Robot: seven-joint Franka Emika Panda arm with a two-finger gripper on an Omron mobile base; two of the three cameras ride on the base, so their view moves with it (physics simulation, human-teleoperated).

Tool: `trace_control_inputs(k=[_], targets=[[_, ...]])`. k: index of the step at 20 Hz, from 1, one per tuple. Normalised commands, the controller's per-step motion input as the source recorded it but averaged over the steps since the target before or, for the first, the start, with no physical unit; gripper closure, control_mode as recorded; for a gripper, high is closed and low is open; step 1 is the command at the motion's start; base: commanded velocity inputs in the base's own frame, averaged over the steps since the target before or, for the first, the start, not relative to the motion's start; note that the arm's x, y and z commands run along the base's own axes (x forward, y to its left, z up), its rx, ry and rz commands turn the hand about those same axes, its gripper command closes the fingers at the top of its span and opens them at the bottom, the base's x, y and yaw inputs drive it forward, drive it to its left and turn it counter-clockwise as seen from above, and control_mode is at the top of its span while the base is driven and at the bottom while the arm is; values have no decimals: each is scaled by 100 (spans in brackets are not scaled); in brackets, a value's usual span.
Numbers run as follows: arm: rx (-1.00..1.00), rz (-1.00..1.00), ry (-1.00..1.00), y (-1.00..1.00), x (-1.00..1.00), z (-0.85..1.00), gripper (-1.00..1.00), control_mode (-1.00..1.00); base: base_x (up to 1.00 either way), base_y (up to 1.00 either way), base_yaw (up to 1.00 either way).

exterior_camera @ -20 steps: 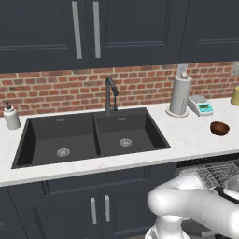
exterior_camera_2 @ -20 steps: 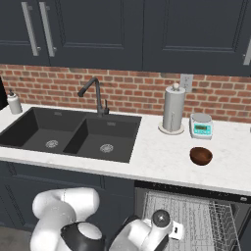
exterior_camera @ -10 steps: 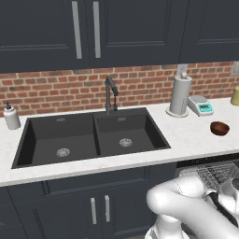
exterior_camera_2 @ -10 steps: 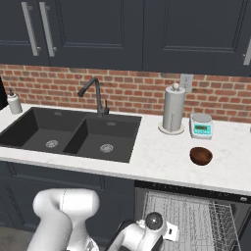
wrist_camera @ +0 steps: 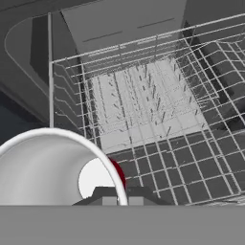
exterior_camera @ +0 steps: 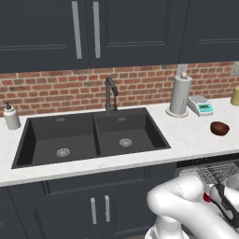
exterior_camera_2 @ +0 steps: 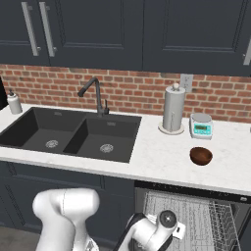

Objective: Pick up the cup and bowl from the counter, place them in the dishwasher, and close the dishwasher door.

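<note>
My gripper (wrist_camera: 118, 197) is shut on the cup (wrist_camera: 117, 175), a small red cup whose white inside faces the hand view. A red sliver of the cup (exterior_camera: 207, 198) shows beside the hand, low by the dishwasher (exterior_camera: 215, 172). The grey wire rack (wrist_camera: 148, 100) lies pulled out just ahead of the cup. The dark-brown bowl (exterior_camera: 219, 128) (exterior_camera_2: 201, 156) sits on the white counter (exterior_camera_2: 157, 152), right of the sink and above the dishwasher (exterior_camera_2: 196, 215). The dishwasher door is out of view.
A black double sink (exterior_camera: 88, 137) with a faucet (exterior_camera: 110, 93) fills the counter's left. A paper-towel roll (exterior_camera_2: 173, 109) and a white-and-teal scale (exterior_camera_2: 201, 125) stand behind the bowl. A soap bottle (exterior_camera: 11, 116) is far left, and a pale yellow container (exterior_camera: 235, 95) far right.
The hand with the cup has turned a little above the pulled-out rack. The bowl and the other things on the counter have stayed put.
</note>
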Motion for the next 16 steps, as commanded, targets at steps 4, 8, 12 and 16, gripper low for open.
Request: trace_control_inputs(k=[4,8,12,16], targets=[[15,-2,0,-29,26,13,100,-100,0,0,0],[0,0,10,-4,34,0,100,-100,0,0,0],[0,0,2,0,33,-7,100,-100,0,0,0],[0,0,0,0,7,-31,100,-100,0,0,0]])
